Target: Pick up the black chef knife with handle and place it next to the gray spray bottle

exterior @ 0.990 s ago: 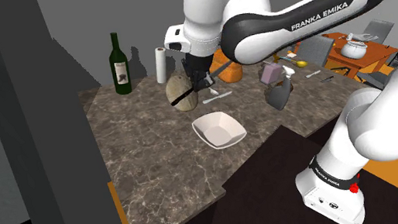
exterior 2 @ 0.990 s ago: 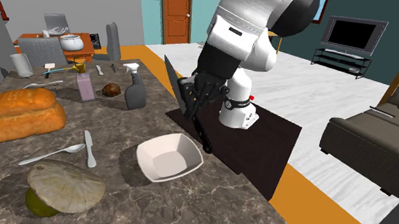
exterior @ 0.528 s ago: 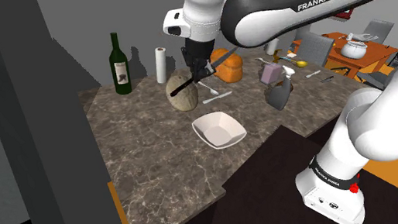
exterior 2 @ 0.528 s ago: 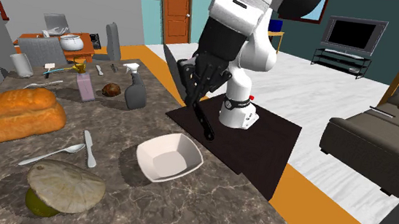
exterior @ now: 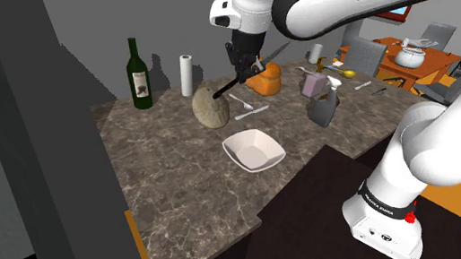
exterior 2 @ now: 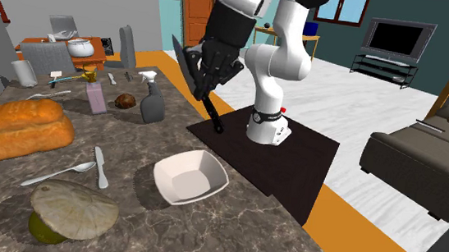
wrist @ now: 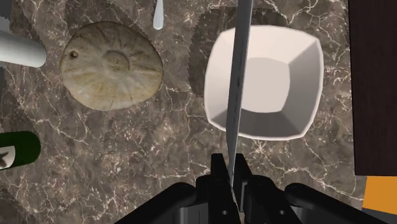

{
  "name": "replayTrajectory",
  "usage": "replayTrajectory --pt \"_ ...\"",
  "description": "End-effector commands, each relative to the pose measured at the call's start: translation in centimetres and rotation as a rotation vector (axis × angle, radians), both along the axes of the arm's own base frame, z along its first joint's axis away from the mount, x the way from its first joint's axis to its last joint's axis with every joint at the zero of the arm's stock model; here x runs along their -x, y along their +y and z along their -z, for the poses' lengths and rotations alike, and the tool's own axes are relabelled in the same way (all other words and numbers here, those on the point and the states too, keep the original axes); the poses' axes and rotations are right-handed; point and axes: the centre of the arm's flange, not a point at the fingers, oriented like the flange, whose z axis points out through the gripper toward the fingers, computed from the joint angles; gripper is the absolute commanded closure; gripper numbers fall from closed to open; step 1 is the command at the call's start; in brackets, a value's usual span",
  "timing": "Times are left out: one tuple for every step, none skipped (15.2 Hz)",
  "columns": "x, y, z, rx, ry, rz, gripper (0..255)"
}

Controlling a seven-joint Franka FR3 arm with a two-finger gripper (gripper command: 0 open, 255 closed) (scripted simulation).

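1. Black-handled chef knife (exterior 2: 213, 118) is hanging in the air above the marbled tabletop (exterior 2: 124, 228), its blade pointing up and its handle slanting down.
2. Black fingers (wrist: 219, 172) are pinching it narrowly around its middle.
3. White bowl (wrist: 216, 70) is sitting below the blade.
4. Grey spray bottle (exterior 2: 151, 103) is standing on the tabletop, apart from the knife.

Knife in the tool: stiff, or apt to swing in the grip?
Probably stiff: the knife runs straight over the white bowl. It may pivot, since the tool pinches thin flat sides with length overhanging both ways. Flat, so unlikely to roll once down.
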Motion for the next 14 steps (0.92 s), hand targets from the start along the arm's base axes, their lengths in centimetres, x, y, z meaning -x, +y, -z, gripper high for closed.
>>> replayTrajectory --pt "-0.3 -2.7 -0.1 0.000 0.000 -0.001 255" --pt "-0.3 -4.0 -0.1 0.000 0.000 -0.001 255" --pt "-0.3 -5.3 -0.1 0.000 0.000 -0.001 255" --pt "-0.4 -6.6 -0.1 0.000 0.000 -0.001 255" --pt "-0.4 -8.0 -0.1 0.000 0.000 -0.001 255" --pt "-0.4 -9.3 -0.1 0.000 0.000 -0.001 255" --pt "-0.5 -10.6 -0.1 0.000 0.000 -0.001 255" --pt "-0.5 -11.9 -0.1 0.000 0.000 -0.001 255" --pt "-0.5 -13.2 -0.1 0.000 0.000 -0.001 255" --pt "-0.5 -14.6 -0.1 0.000 0.000 -0.001 255" --pt "-0.6 -15.9 -0.1 0.000 0.000 -0.001 255" --pt "-0.6 -17.2 -0.1 0.000 0.000 -0.001 255" --pt "-0.6 -18.5 -0.1 0.000 0.000 -0.001 255" --pt "-0.7 -19.8 -0.1 0.000 0.000 -0.001 255"
